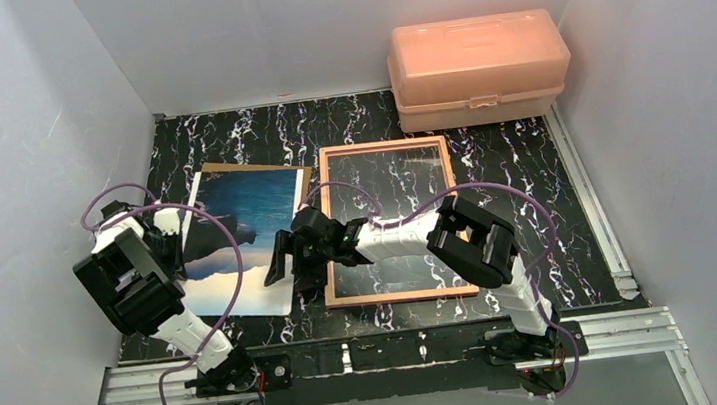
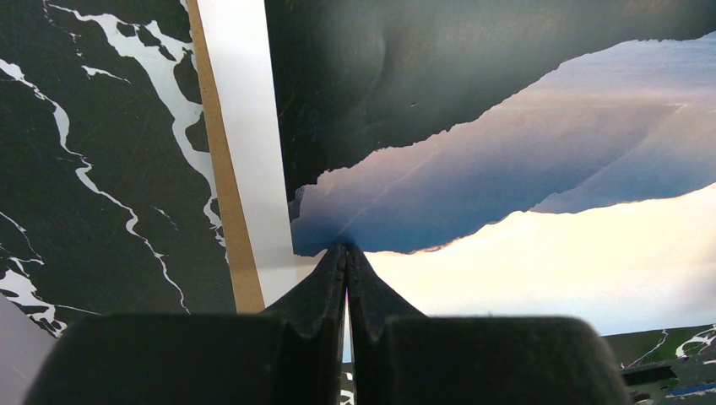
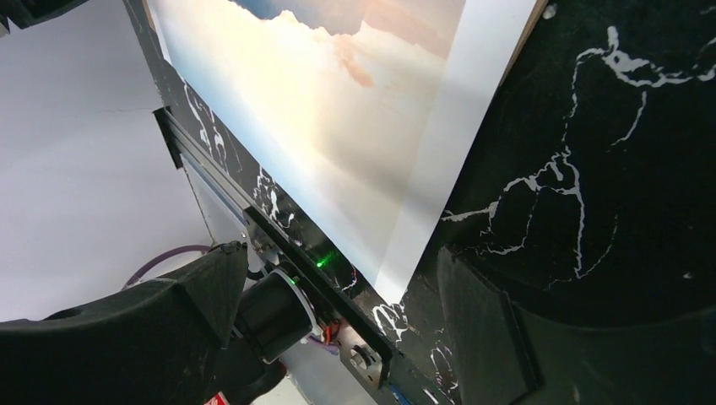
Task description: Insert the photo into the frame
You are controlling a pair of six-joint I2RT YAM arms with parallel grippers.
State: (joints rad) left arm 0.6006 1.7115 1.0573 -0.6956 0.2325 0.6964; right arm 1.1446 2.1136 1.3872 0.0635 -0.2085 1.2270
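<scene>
Closest to the lens in the left wrist view are the left gripper's point(image 2: 344, 253) fingers point(image 2: 317, 299), pressed together with only a hairline slit between them. I see nothing caught in them. Their tips sit at the left margin of the photo point(image 1: 237, 230), though I cannot tell whether they press on it or hover just above. That print lies face up on the brown backing board point(image 1: 260, 165), left of the frame point(image 1: 381, 146) and not yet in it. The frame lies flat just to the right, with the black marble table point(image 1: 535, 194) showing through its pane. My right gripper point(image 3: 342, 256) reaches left across the frame's near half, its fingers spread wide and holding nothing, with the photo's near right corner between them. My worry from here is that if I close on that corner while the left tips pin the opposite edge, the paper could buckle or crease. A low pinch might also take the board along with the print, or simply shove both toward the left wall. The right forearm point(image 1: 393, 237) hangs over the frame, so a careless swing could knock it askew. At the far right, a peach plastic box point(image 1: 476, 64) stands well apart from all this. I can read no brand, label or writing anywhere.
</scene>
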